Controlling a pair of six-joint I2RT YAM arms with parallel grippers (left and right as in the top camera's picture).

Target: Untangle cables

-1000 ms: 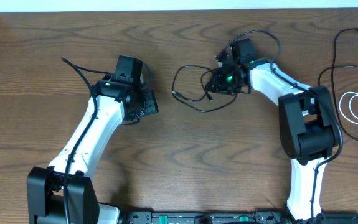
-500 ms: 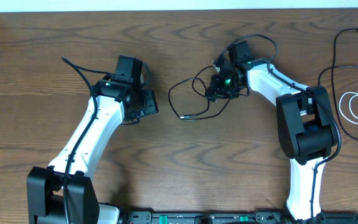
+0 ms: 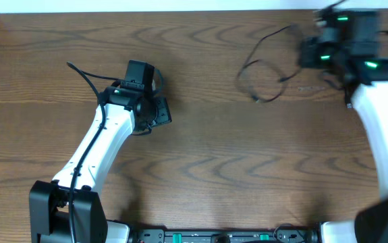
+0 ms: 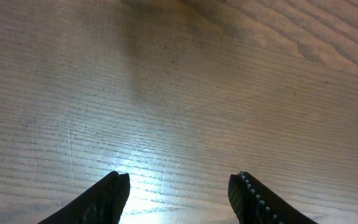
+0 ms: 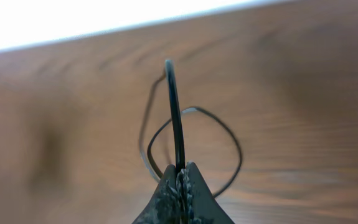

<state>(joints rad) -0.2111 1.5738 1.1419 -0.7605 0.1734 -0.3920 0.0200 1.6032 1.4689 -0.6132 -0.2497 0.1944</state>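
The black cable [image 3: 256, 99] trails in loose loops over the wooden table [image 3: 200, 155] at the upper right, one end lifted toward my right gripper [image 3: 307, 52]. In the right wrist view that gripper [image 5: 182, 175] is shut on the black cable [image 5: 173, 112], which rises straight up from the fingertips with loops hanging behind it. My left gripper [image 3: 157, 112] is open and empty well above bare wood, far left of the cable; the left wrist view [image 4: 179, 186] shows both its fingertips apart. The white cable is hidden.
The right arm [image 3: 382, 128] is motion-blurred along the right edge. The left arm [image 3: 106, 145] stretches from the front left toward the middle. The table's far edge meets a white wall [image 3: 180, 5].
My right gripper has swung fast from the table's middle to the far right corner, dragging the black cable rightward and lifting its end. The arm now covers the white cable. The left arm has not moved.
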